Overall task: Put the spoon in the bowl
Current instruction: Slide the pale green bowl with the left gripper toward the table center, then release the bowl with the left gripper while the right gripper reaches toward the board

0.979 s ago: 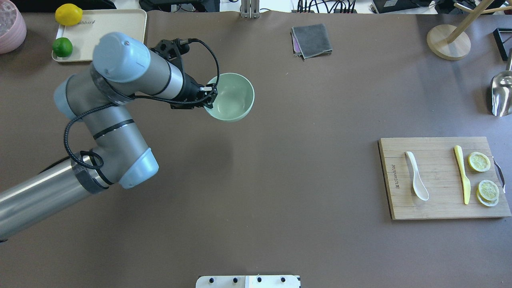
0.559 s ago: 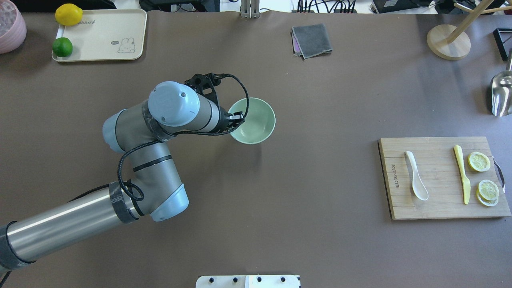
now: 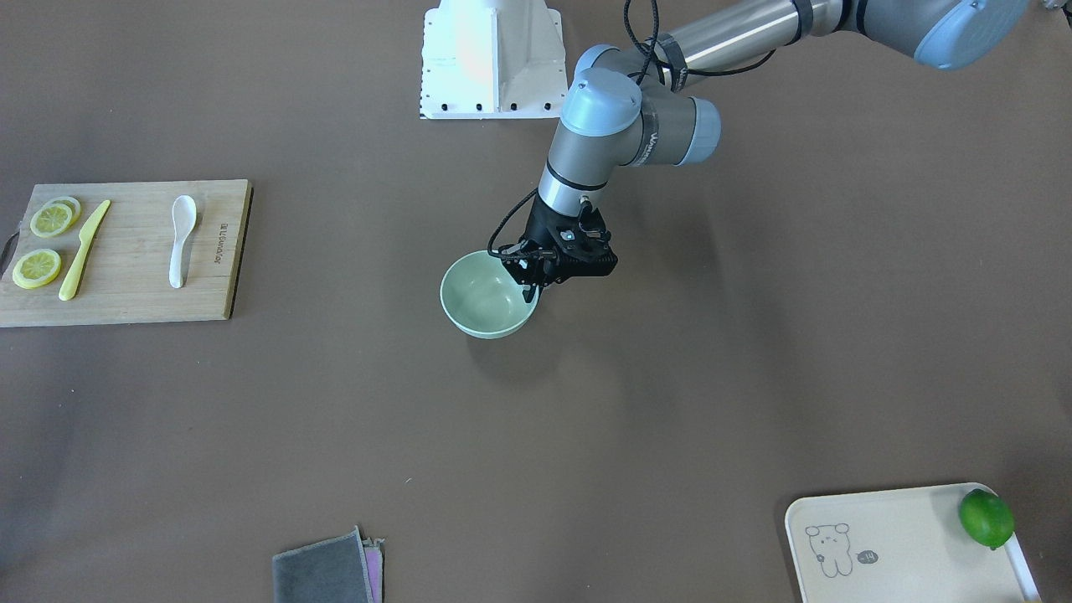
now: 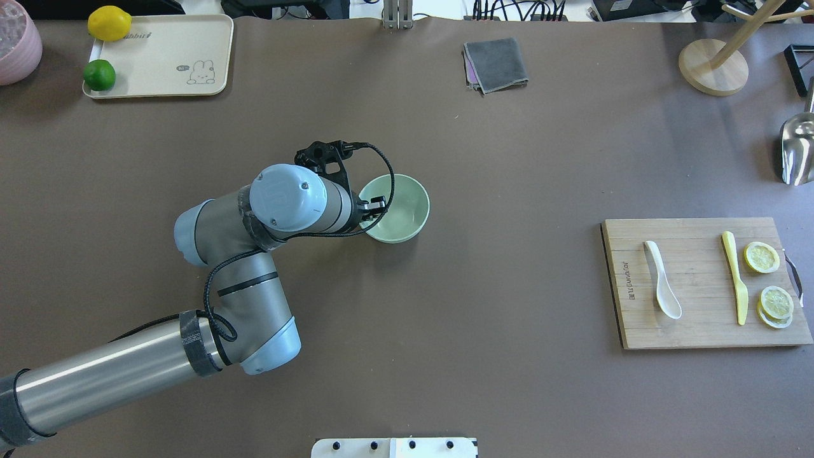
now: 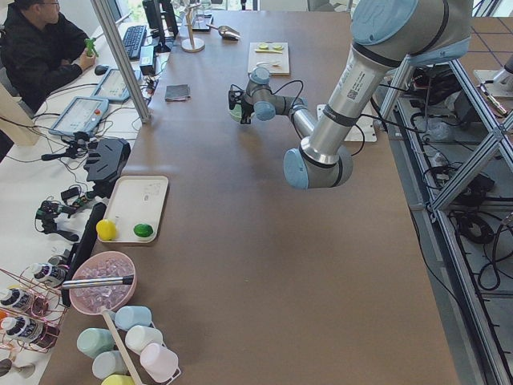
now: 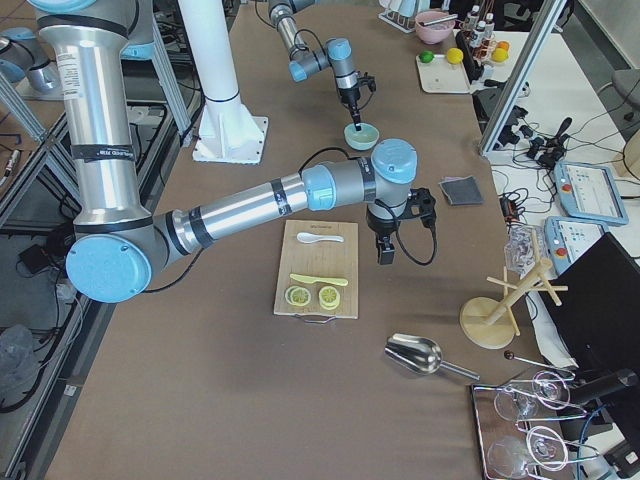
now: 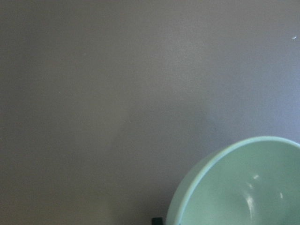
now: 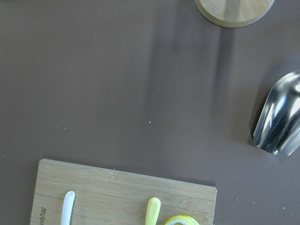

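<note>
Nearest me, at the right end of the counter (image 4: 509,159), the right end effector (image 6: 385,255) hangs just past the cutting board (image 4: 699,331); I cannot tell whether it is released or clenched. The spoon (image 4: 662,287) lies flat on that board, with 1 yellow knife (image 4: 736,280) alongside (easy to grab by mistake). Farther off, the left end effector (image 3: 533,289) is opening at the rim of the bowl (image 4: 400,213). A pinch at 1 point could let it tip or slip.
</note>
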Motion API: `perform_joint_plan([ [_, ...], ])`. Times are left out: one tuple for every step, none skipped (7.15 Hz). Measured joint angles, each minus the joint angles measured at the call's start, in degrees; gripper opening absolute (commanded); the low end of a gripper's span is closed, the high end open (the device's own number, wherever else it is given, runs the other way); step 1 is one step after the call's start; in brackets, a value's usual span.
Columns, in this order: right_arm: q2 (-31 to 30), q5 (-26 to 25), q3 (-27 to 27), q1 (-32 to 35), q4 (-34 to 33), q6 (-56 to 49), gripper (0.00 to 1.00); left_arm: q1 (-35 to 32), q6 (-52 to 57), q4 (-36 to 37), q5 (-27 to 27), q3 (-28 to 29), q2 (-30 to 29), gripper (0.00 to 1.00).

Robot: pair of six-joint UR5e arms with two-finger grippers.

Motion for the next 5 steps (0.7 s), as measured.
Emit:
perform_joint_plan([
  [0.17, 0.04, 0.32, -0.06, 0.00, 0.85, 1.00, 0.62, 0.16, -0.05, 1.22, -0.33, 0.20, 0.98],
  [0.49, 0.23, 0.65, -0.41, 0.08, 1.98, 1.00, 0.51, 0.41, -0.05, 1.45, -1.26, 0.16, 0.98],
  [0.70, 0.52, 1.61, -1.93, 1.22, 5.48, 1.00, -1.12, 1.16, 0.02, -0.18, -2.91, 0.18, 0.98],
  [0.76, -0.01, 2.95, -5.08, 4.64, 12.05, 1.00, -4.72, 2.19, 0.07, -4.84, -4.43, 0.38, 0.98],
  [0.71, -1.80, 3.92, -9.24, 9.72, 20.12, 1.00, -9.23, 3.36, 0.09, -10.65, -5.33, 0.84, 0.98],
])
